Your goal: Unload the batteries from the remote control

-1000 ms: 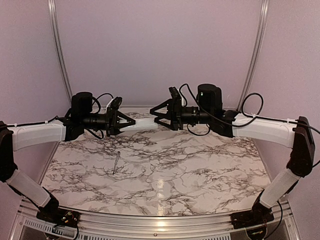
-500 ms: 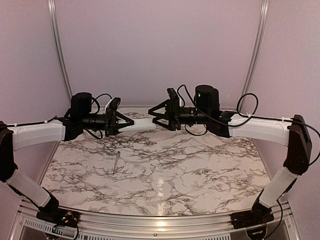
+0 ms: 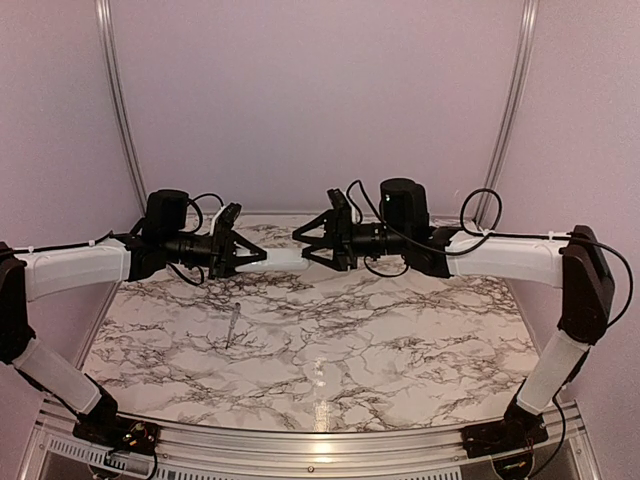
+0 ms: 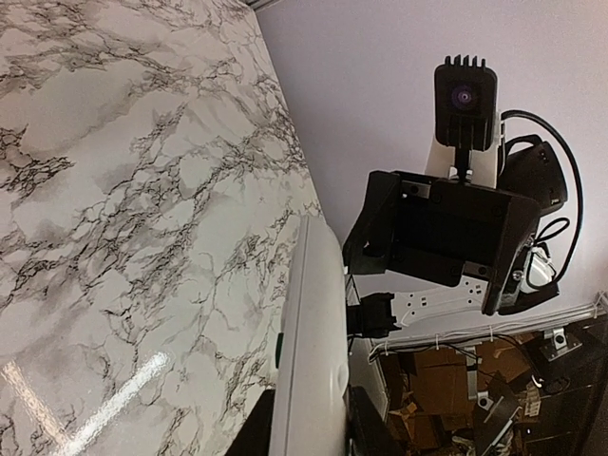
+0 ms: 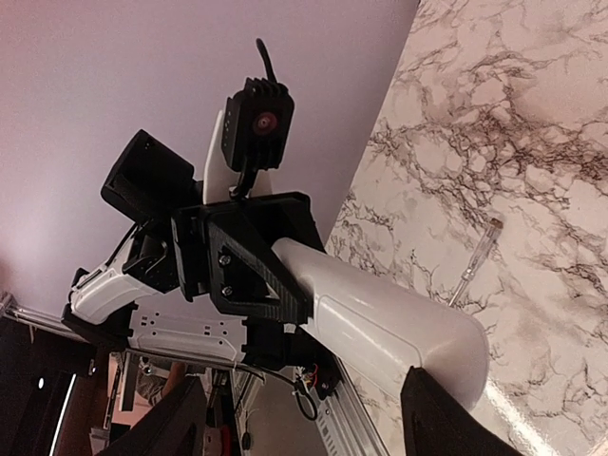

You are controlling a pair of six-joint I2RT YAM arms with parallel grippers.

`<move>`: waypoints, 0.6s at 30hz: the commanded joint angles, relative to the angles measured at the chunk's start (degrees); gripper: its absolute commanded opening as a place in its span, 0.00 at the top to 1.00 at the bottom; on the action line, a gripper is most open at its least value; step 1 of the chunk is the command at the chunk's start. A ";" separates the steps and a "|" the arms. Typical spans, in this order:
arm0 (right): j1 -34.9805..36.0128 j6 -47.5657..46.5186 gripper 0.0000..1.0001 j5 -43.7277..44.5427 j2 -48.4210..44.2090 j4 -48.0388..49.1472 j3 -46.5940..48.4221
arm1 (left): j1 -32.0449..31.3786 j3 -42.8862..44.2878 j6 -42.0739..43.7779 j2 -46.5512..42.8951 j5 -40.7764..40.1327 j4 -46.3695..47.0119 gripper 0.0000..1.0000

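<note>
The white remote control (image 3: 281, 256) is held level in the air above the back of the table. My left gripper (image 3: 258, 254) is shut on its left end; in the left wrist view the remote (image 4: 313, 342) runs up from between my fingers (image 4: 253, 432). My right gripper (image 3: 301, 246) is open, with the remote's free end (image 5: 399, 332) lying close to one of its spread fingers. A closed cover panel shows on the remote's back. The batteries are hidden.
A thin silvery tool with a clear handle (image 3: 232, 327) lies on the marble table (image 3: 400, 340) left of centre, also seen in the right wrist view (image 5: 472, 266). The wall stands close behind both grippers.
My right arm has moved left toward the remote, and its open fingers are now close to the remote's free end. My left gripper has stayed nearly still, holding the remote.
</note>
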 commanded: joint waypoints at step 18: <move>6.79 3.84 0.32 -15.37 2.53 13.79 9.32 | -4.36 3.22 2.79 3.64 0.39 2.16 1.00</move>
